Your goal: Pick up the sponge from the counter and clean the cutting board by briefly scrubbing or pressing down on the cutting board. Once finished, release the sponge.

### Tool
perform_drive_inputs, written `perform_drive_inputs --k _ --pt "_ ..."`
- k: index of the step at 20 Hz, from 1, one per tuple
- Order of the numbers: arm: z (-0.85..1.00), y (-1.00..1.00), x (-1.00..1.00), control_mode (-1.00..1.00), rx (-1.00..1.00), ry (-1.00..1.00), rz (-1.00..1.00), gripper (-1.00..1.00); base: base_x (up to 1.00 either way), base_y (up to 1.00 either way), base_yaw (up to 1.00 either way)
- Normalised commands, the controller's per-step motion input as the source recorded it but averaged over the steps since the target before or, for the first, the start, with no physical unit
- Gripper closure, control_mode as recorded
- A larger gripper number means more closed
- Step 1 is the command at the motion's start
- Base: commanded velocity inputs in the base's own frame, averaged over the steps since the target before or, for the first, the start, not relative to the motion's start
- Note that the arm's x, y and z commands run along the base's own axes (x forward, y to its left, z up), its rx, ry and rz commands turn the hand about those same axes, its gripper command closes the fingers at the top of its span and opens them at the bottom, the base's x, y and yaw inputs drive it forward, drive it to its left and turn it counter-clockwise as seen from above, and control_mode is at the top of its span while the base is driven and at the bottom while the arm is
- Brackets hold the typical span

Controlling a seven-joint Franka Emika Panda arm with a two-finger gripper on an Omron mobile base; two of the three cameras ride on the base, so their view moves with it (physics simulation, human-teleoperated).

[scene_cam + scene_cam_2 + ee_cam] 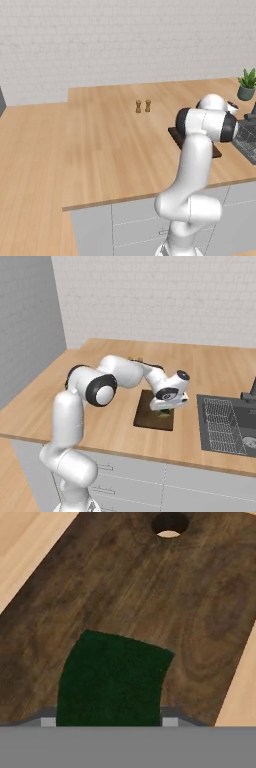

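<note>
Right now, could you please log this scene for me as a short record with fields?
sponge: dark green, over the cutting board, at the gripper
cutting board: dark brown, flat on the counter, round hole at one end
gripper: low over the board; jaws closed on the sponge
counter: light wood
shakers: two, brown, standing behind the board
sink: dark grey, right of the board

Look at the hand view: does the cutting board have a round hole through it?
Yes: the cutting board has a round hole near its far end, with light counter showing through it.
</note>
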Motion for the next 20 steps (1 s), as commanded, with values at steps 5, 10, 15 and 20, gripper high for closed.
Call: perform_drive_inputs --k 5,10,15,20 --pt "-0.25 1.0 -0.03 -1.0 -0.04 0.0 0.01 1.0 0.0 0.0 0.0" --pt "0.0 1.0 -0.05 -1.0 -0.15 -0.06 -0.09 1.0 0.0 0.0 0.0" --pt "0.0 1.0 -0.38 -1.0 -0.08 -0.11 -0.1 1.0 0.0 0.0 0.0" --pt "0.0 0.36 -0.78 -1.0 -0.01 -0.12 -0.1 1.0 0.0 0.0 0.0"
